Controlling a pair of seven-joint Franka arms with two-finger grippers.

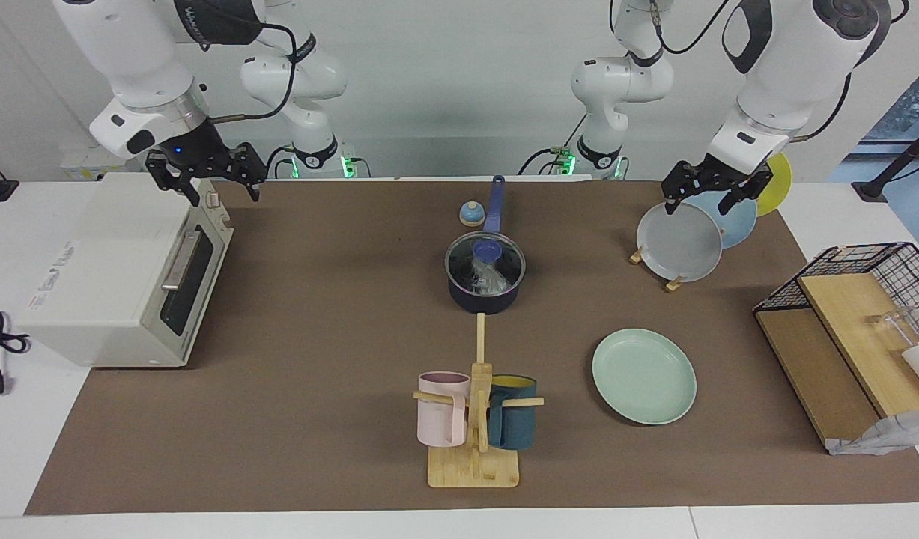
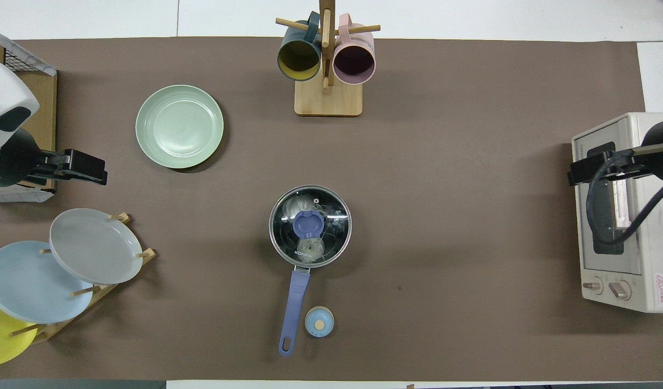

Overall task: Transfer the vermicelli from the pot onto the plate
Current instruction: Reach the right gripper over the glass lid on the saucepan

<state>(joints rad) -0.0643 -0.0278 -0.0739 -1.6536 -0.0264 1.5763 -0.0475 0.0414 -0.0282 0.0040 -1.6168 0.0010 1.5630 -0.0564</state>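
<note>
The dark navy pot stands mid-table with its blue handle toward the robots, and it also shows in the overhead view. A clear glass lid with a blue knob covers it. The whitish vermicelli shows through the lid, as it does from overhead. The mint-green plate lies empty, farther from the robots and toward the left arm's end. My left gripper hangs open near the plate rack. My right gripper hangs open in front of the toaster oven.
A rack with grey, light blue and yellow plates stands at the left arm's end. A toaster oven stands at the right arm's end. A mug tree stands farther out than the pot. A small blue round object lies beside the handle. A wire basket shelf stands beside the plate.
</note>
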